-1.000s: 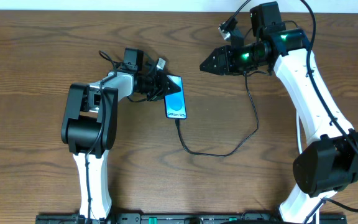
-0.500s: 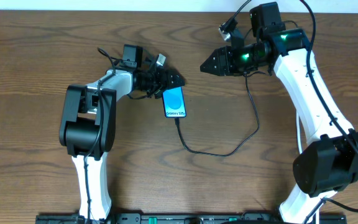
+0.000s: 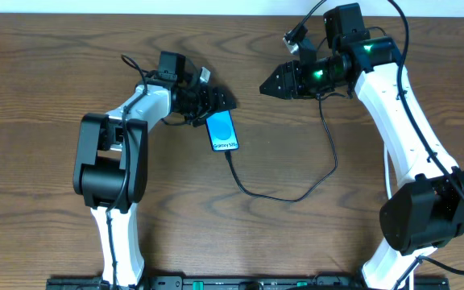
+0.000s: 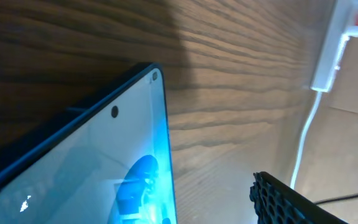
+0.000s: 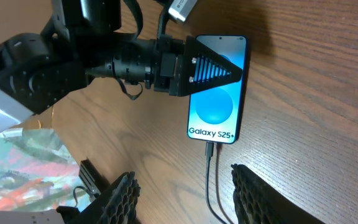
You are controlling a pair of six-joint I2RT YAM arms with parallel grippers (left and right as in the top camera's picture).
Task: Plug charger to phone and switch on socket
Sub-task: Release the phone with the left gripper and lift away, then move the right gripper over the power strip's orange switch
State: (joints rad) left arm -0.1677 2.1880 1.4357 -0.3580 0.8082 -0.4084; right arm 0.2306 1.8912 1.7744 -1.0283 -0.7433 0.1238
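The phone (image 3: 224, 131) lies flat on the wooden table with its blue screen lit, and the right wrist view shows its "Galaxy S25+" text (image 5: 219, 93). The charger (image 3: 296, 193) is a thin black cable whose connector (image 5: 210, 149) sits in the phone's bottom edge. From there it loops right and runs up under the right arm. My left gripper (image 3: 220, 102) hovers over the phone's top end with its jaws apart, and one finger (image 4: 291, 202) shows beside the screen (image 4: 73, 174). The socket (image 4: 353, 18) is white with a red mark and lies far off. My right gripper (image 3: 264, 84) hangs open and holds nothing.
A thick white cord (image 4: 303, 143) trails from the socket across the wood. In the right wrist view, colourful wrapping (image 5: 11, 162) and a small black bracket (image 5: 89, 177) sit at the left. The table's far edge runs along the top of the overhead view.
My left gripper has opened and let go of the phone's top end. The phone has slid slightly left and turned a little. The right arm has not moved.
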